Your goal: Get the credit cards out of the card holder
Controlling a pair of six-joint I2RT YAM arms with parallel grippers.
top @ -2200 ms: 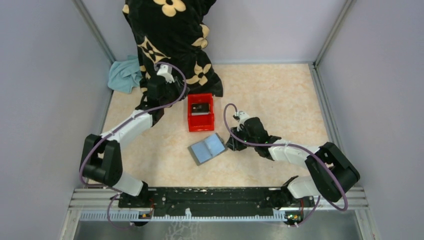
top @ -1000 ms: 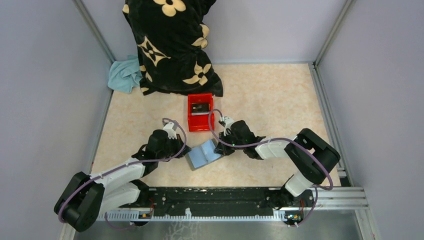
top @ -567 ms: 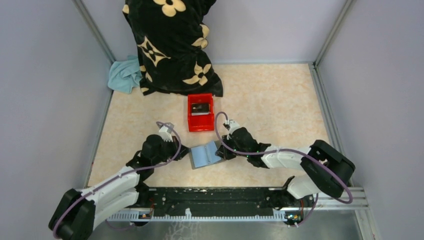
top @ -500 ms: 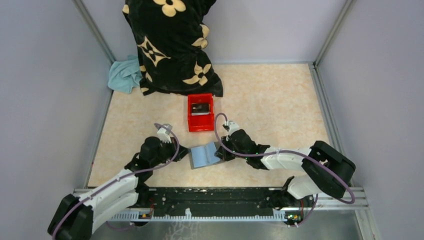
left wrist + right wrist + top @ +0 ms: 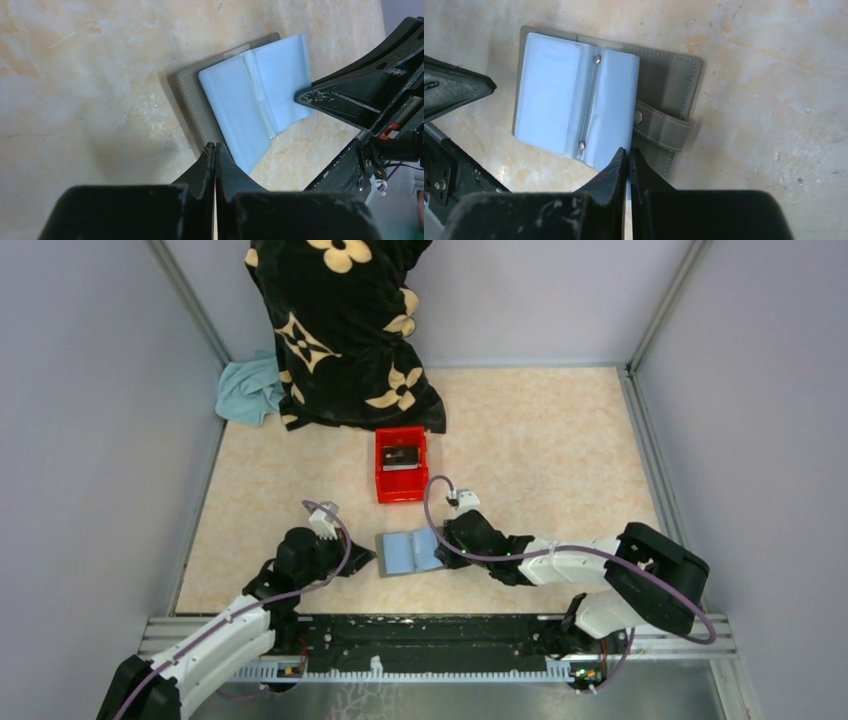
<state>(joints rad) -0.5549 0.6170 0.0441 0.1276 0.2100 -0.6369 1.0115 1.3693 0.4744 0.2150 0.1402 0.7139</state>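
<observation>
- Marbled tabletop (image 5: 560, 440) looked slick: the card holder (image 5: 669, 75) could skid away ahead of the right claw (image 5: 628, 151), jaws nearly together, pinch unclear
- Left claw (image 5: 215, 146), pressed together at the holder's edge, might not brace it

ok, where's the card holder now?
Top view: the card holder lies open between the left gripper and right gripper, just in front of the red bin.
</observation>
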